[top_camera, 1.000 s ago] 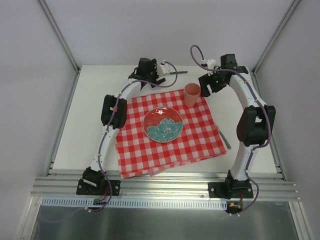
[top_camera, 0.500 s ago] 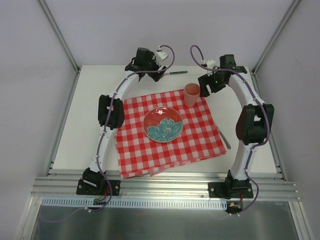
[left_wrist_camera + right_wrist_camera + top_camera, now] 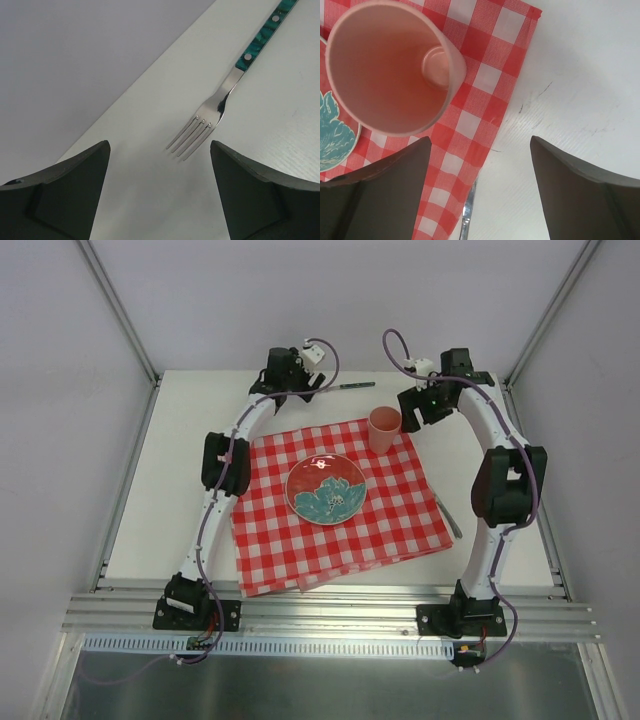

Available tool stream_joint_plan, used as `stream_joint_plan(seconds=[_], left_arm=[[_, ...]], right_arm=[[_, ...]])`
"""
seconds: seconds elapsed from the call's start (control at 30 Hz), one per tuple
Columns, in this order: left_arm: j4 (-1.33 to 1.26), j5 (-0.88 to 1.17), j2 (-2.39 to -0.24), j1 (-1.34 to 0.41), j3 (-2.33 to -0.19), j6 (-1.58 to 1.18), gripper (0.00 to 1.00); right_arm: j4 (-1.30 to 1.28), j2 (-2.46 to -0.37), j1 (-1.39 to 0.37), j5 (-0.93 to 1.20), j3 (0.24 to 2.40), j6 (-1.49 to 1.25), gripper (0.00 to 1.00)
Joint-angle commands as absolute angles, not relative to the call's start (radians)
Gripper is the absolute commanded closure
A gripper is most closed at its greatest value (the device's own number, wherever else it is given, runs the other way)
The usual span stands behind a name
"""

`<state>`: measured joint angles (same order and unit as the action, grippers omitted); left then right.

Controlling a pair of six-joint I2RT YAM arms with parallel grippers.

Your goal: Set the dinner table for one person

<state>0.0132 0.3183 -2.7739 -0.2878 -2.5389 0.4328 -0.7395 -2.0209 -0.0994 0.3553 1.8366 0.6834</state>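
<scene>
The dinner table (image 3: 180,470) is an off-white top. On it lies a red-and-white checked cloth (image 3: 300,540) with a red plate with a teal flower (image 3: 326,488) and a pink cup (image 3: 384,428). A fork with a teal handle (image 3: 352,385) lies at the back; in the left wrist view its tines (image 3: 192,137) point at my left gripper (image 3: 159,145), which is open and empty just short of them. My right gripper (image 3: 480,142) is open and empty beside the cup (image 3: 390,65), over the cloth's edge. In the top view the left gripper (image 3: 303,386) and right gripper (image 3: 410,412) are at the back.
A metal knife (image 3: 447,515) lies on the table by the cloth's right edge; its tip shows in the right wrist view (image 3: 468,210). An aluminium rail (image 3: 330,605) runs along the near edge. Grey walls close in the back and sides.
My left wrist has turned and shifted a little at the back of the table, in line with the fork. The right arm has hardly moved.
</scene>
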Motion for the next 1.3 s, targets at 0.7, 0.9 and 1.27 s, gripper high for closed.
stream_joint_plan(seconds=[0.7, 0.9, 1.27], left_arm=[[-0.048, 0.327, -2.809, -0.295, -2.576, 0.782, 0.13], [-0.041, 0.328, -2.807, -0.295, -2.560, 0.818, 0.13], [-0.087, 0.272, -2.672, -0.304, -2.402, 0.737, 0.15]], right_arm=[[-0.719, -2.088, -0.100, 0.370, 1.960, 0.623, 0.15], [-0.713, -2.102, -0.100, 0.368, 1.973, 0.618, 0.15], [-0.641, -2.085, -0.081, 0.344, 1.996, 0.571, 0.14]])
